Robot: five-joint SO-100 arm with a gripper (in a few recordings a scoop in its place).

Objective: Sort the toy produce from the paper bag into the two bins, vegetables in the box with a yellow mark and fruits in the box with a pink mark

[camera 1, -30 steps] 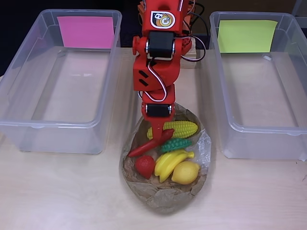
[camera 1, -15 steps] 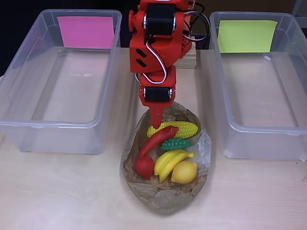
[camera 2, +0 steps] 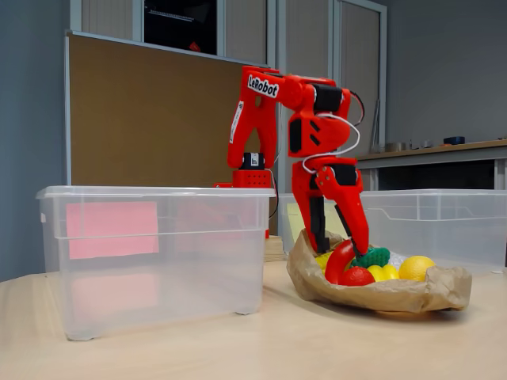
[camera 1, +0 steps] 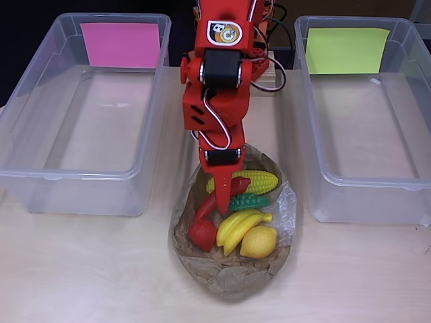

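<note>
Inspector: Both bins point(camera 1: 87, 121) empty; nothing sorted. All produce sits in your bag point(camera 1: 232, 279).

Operator: Gripper point(camera 1: 222, 202)?

Inspector: Down on the chili point(camera 1: 205, 208), beside the fingers (grasp cannot be told).

Bright red plastic arm point(camera 1: 219, 87), centre top of the overhead view, blocky printed segments. Black servo motors set into the joints, one large near the top, one smaller lower down. White cable loops out from the body; black and white wires bunch at upper right of the arm. Square white sticker with round orange logo on top. In the fixed view, white "LeRobot" lettering on the upper link point(camera 2: 265, 85). Gripper point(camera 1: 221, 195) red, tapering to a point.
</note>
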